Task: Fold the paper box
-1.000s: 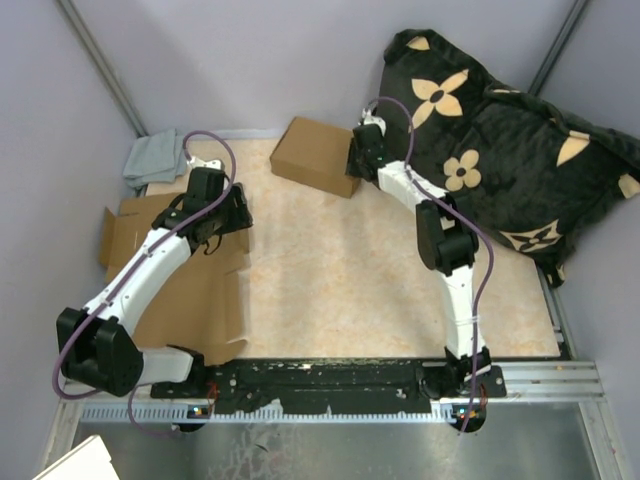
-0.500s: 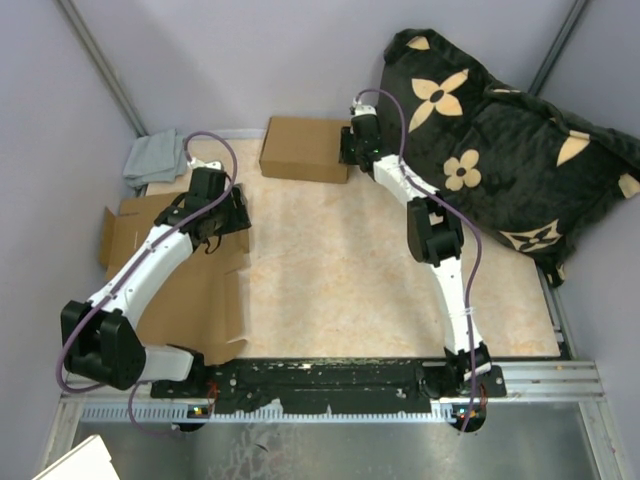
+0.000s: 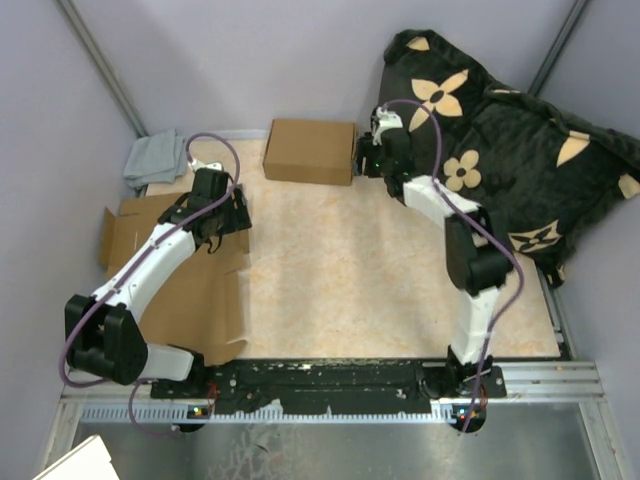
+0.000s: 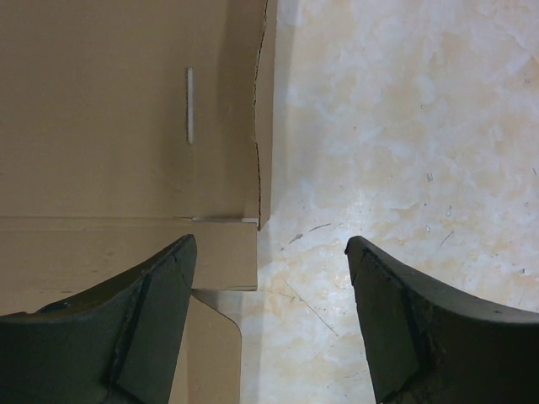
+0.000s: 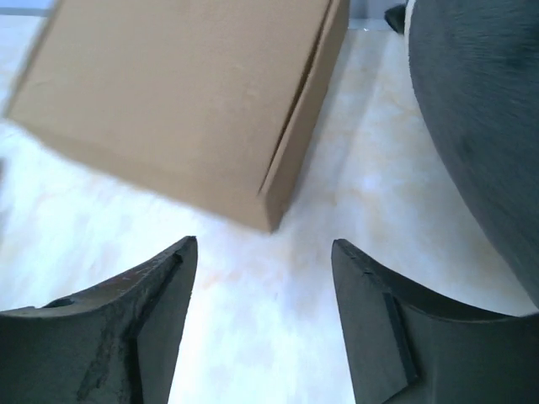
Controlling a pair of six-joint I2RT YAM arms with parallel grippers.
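A flat, unfolded brown paper box (image 3: 190, 290) lies at the table's left side, seen as creased panels (image 4: 109, 109) in the left wrist view. My left gripper (image 3: 225, 215) hovers over its right edge, open (image 4: 269, 242) with nothing between the fingers. A folded brown box (image 3: 310, 152) sits at the back of the table, square to the wall. My right gripper (image 3: 362, 158) is just off its right end, open (image 5: 264, 242) and empty, with the box's corner (image 5: 185, 93) a little ahead of the fingertips.
A large black cushion (image 3: 500, 150) with tan flowers fills the back right, close beside the right gripper (image 5: 480, 109). A grey cloth (image 3: 155, 160) lies at the back left corner. Pale grey walls enclose the table on three sides.
The right gripper turned the folded box square against the back, then opened and drew back to the right, off it. The left gripper opened slightly wider in place.
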